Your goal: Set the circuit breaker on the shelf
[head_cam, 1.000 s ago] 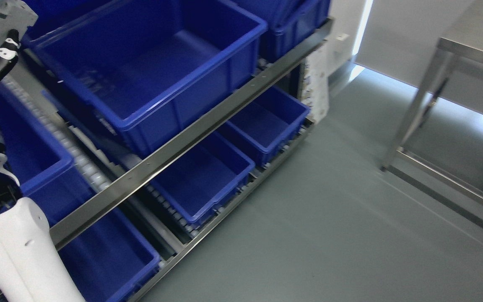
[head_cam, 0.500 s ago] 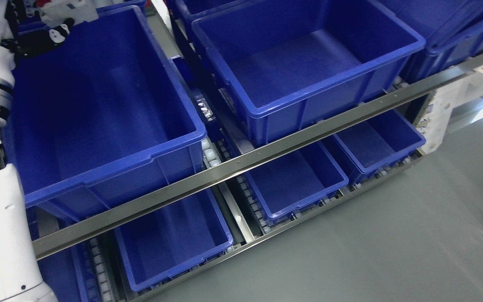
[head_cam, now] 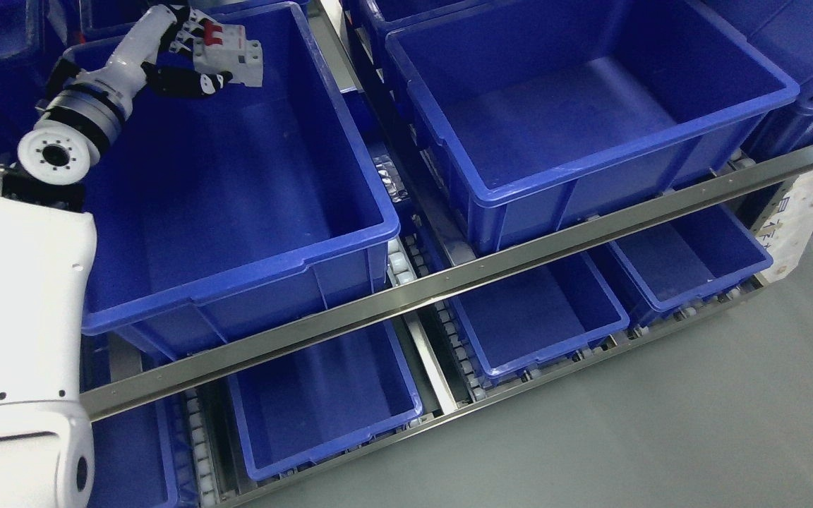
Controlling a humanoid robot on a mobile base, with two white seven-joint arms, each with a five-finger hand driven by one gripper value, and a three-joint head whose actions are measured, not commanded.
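1. Left hand (head_cam: 184,53) fingers (head_cam: 198,83) curled tight on the circuit breaker (head_cam: 230,55); dark fingers wrap under and behind it, white fingertips showing at its lower left edge.
2. Circuit breaker: white-grey block with red toggle on top, sticks out to the right of the fingers, tilted, held in the air above the far inner part of the large left bin (head_cam: 223,197), not touching the bin floor.
3. Left arm (head_cam: 25,282) comes up from lower left; white forearm near vertical along the picture's left edge, round wrist joint (head_cam: 53,156) above it, then hand angles up and right over the bin's back left corner.
4. Left bin is blue, sits on the upper shelf level behind the steel rail (head_cam: 449,279).
5. Second large blue bin (head_cam: 590,120) just beside it to the right, same level.
6. Smaller blue bins (head_cam: 533,317) on the lower shelf level on rollers, below the rail.
7. Grey floor (head_cam: 660,437) at lower right.
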